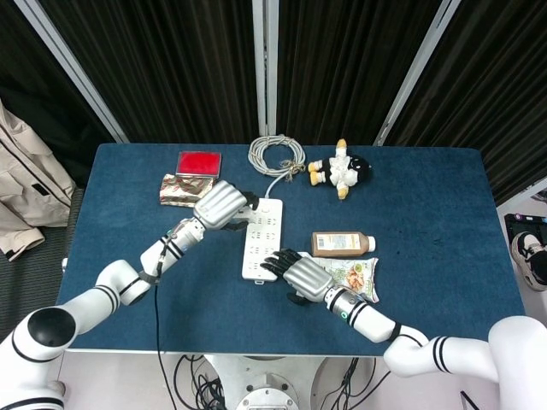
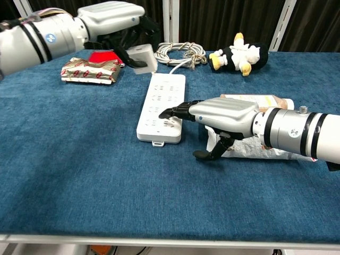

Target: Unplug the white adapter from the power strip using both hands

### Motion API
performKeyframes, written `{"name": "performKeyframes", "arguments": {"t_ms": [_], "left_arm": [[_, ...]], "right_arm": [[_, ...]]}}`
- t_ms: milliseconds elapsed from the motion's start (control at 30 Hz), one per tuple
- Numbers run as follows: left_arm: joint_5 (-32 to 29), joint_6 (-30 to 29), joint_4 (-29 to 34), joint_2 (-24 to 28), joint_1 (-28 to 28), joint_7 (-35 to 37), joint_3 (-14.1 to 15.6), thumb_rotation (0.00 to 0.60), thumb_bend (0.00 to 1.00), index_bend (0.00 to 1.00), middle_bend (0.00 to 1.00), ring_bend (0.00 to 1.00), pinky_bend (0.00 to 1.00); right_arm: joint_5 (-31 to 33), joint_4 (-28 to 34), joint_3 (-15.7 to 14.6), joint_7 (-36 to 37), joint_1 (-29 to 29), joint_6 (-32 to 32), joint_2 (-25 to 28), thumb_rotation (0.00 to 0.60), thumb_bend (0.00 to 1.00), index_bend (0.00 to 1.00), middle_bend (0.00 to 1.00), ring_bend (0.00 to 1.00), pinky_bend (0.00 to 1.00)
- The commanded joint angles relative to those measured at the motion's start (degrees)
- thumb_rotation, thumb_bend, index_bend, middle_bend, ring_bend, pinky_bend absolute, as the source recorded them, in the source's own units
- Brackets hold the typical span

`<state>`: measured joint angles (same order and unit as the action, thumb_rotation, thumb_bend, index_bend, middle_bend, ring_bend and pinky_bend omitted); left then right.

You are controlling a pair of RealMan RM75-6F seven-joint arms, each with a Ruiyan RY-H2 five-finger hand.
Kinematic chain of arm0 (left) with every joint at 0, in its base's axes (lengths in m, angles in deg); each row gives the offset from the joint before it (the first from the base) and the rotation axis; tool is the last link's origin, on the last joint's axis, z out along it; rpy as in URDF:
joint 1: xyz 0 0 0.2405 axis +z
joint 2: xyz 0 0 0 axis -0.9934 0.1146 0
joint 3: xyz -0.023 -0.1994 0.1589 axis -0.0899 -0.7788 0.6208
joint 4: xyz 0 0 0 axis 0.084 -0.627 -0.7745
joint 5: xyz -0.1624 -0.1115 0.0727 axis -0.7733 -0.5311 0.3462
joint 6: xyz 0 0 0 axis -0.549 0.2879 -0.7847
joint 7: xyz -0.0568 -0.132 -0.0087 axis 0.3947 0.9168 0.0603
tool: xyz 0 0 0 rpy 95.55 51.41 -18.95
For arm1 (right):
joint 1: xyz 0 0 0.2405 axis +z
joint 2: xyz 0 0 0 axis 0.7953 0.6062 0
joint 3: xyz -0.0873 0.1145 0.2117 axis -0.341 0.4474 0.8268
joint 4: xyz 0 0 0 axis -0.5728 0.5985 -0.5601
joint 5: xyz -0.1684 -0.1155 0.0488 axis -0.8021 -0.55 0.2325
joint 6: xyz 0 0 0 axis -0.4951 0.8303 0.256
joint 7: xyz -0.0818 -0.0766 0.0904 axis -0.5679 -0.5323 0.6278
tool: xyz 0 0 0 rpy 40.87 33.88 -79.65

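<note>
A: Nearest to me, what is the right hand (image 2: 220, 118) doing?

B: I am pressing its fingertips (image 2: 169, 112) down on the near end of the power strip (image 2: 161, 106), palm down, thumb hanging toward the blue table (image 2: 79, 175). It is gripping nothing, just pinning the strip flat. Beside its wrist I am seeing a snack packet (image 1: 355, 275) and, just behind that, a brown bottle (image 1: 342, 244) lying on its side.

A: And the white adapter (image 2: 144, 56)?

B: I am holding it in the left hand (image 2: 111, 15), fingers curled around it, lifted clear of the strip and to the left of its far end. The prongs are facing away, so I cannot tell their state.

A: Farther back?

B: 1 foil-wrapped packet (image 2: 90, 70) and 1 red box (image 1: 198, 162) are sitting past the left hand. The strip's coiled cable (image 1: 277, 155) is lying at the far edge, with a plush toy (image 1: 339, 172) to its right.
</note>
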<state>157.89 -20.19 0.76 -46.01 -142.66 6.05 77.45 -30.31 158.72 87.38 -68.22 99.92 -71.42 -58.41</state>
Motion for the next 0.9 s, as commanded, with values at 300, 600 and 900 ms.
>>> {"name": "performKeyframes", "arguments": {"t_ms": [300, 600, 900], "left_arm": [[-8.2, 9.4, 10.0, 5.0, 6.0, -8.8, 1.1, 0.600, 0.30, 0.36, 0.40, 0.29, 0.30], [-10.7, 1.9, 17.9, 9.8, 11.8, -13.0, -0.9, 0.600, 0.13, 0.17, 0.18, 0.09, 0.15], [-14.8, -14.5, 28.1, 22.7, 26.3, -15.4, -1.5, 0.600, 0.13, 0.17, 0.18, 0.09, 0.14]], "right_arm": [[-6.0, 4.6, 0.0, 2.9, -3.4, -9.7, 6.0, 0.600, 0.33, 0.06, 0.12, 0.00, 0.00], [-7.6, 10.4, -0.6, 3.1, -9.0, -18.5, 15.9, 0.600, 0.33, 0.06, 0.12, 0.00, 0.00], [-5.7, 13.1, -2.9, 2.1, -18.6, -28.1, 27.0, 0.600, 0.33, 0.04, 0.11, 0.00, 0.00]]}}
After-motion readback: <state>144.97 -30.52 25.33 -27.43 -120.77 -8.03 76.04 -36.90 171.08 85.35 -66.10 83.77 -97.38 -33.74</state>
